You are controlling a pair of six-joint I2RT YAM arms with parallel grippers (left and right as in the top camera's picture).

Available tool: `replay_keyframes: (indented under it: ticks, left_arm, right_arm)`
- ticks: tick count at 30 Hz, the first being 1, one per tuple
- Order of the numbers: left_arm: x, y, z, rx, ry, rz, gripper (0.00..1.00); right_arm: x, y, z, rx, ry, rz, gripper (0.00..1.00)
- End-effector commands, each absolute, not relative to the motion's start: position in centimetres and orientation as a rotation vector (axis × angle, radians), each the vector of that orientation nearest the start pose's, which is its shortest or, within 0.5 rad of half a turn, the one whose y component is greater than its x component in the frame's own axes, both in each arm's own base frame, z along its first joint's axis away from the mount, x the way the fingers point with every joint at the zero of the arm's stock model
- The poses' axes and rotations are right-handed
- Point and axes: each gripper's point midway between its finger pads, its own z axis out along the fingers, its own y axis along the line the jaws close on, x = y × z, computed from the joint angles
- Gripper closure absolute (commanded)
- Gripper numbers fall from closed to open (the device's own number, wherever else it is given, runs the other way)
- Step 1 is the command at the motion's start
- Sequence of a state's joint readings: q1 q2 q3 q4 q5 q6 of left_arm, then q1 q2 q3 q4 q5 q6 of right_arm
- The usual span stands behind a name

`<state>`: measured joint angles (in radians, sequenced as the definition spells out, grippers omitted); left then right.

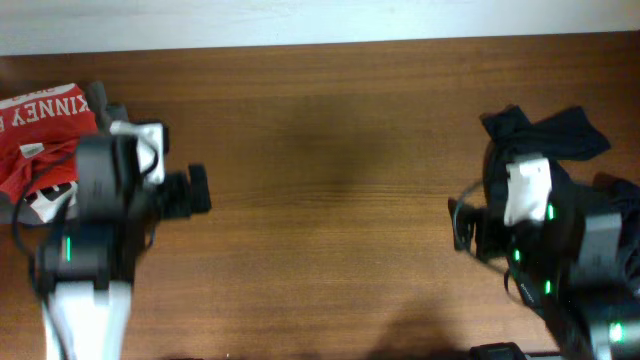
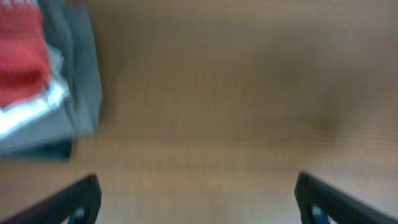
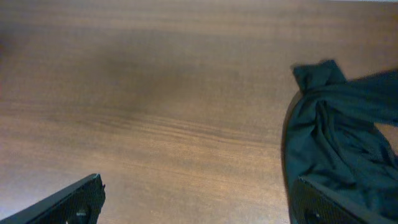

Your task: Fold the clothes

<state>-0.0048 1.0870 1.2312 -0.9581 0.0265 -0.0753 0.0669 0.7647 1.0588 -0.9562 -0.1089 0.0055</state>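
A red garment with white lettering (image 1: 40, 125) lies folded on a grey piece at the table's far left; it shows blurred in the left wrist view (image 2: 22, 62). A dark crumpled garment (image 1: 545, 130) lies at the far right and shows in the right wrist view (image 3: 339, 137). My left gripper (image 1: 190, 190) is open and empty, just right of the red garment; its fingers are wide apart in its wrist view (image 2: 196, 199). My right gripper (image 1: 462, 225) is open and empty, at the left edge of the dark garment (image 3: 196, 199).
The brown wooden table (image 1: 330, 200) spans the view between the two arms. A light wall strip (image 1: 300, 20) runs along the back edge. The arm bodies cover the near left and near right corners.
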Motion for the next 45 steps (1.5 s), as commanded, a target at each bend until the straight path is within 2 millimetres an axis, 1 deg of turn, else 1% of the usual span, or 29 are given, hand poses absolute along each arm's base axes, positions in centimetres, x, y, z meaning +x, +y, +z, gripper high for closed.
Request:
replay_keyframes:
  ticks: [1, 3, 5, 6, 10, 13, 19, 22, 25, 27, 30, 34, 41, 45]
  left_arm:
    - [27.7, -0.5, 25.9, -0.058, 2.242, -0.061, 0.01]
    - [26.6, -0.4, 26.3, -0.059, 2.152, -0.055, 0.01]
    - [25.2, -0.4, 26.2, -0.057, 2.120, -0.056, 0.01]
    - [23.9, -0.4, 25.8, -0.057, 2.120, -0.056, 0.01]
    - [21.2, -0.3, 24.6, -0.059, 2.175, -0.055, 0.01]
    - [19.7, -0.3, 23.2, -0.061, 2.244, -0.053, 0.01]
    - [17.4, -0.3, 20.7, -0.066, 2.382, -0.049, 0.01]
    - [16.8, -0.3, 20.1, -0.068, 2.416, -0.048, 0.01]
    - [16.7, -0.3, 20.1, -0.068, 2.420, -0.048, 0.01]
    - [16.7, -0.3, 20.1, -0.068, 2.420, -0.048, 0.01]
    - [16.7, -0.3, 20.1, -0.068, 2.420, -0.048, 0.01]
    - [16.7, -0.3, 20.1, -0.068, 2.420, -0.048, 0.01]
    - [16.7, -0.3, 20.1, -0.068, 2.420, -0.048, 0.01]
    - [16.7, -0.3, 20.1, -0.068, 2.420, -0.048, 0.01]
  right_arm:
    - [22.2, 2.7, 26.6, -0.090, 2.155, 0.124, 0.01]
    - [21.2, 2.6, 25.6, -0.090, 2.148, 0.125, 0.01]
    - [20.4, 2.5, 24.4, -0.090, 2.171, 0.125, 0.01]
    - [19.7, 2.5, 23.4, -0.090, 2.206, 0.124, 0.01]
    - [18.4, 2.4, 21.5, -0.089, 2.304, 0.124, 0.01]
    - [18.0, 2.4, 21.0, -0.089, 2.332, 0.124, 0.01]
    - [18.0, 2.4, 21.0, -0.089, 2.333, 0.124, 0.01]
    - [18.0, 2.4, 21.0, -0.090, 2.333, 0.123, 0.01]
    - [17.8, 1.5, 21.1, -0.122, 2.320, 0.043, 0.01]
    - [17.1, 1.6, 21.1, -0.125, 2.314, 0.049, 0.01]
    - [16.8, 1.8, 21.6, -0.137, 2.249, 0.059, 0.01]
    - [17.3, 1.9, 22.0, -0.173, 2.103, 0.039, 0.01]
    - [18.5, 2.4, 20.2, -0.181, 1.886, 0.061, 0.01]
    - [20.3, 2.7, 19.6, -0.183, 1.804, 0.065, 0.01]
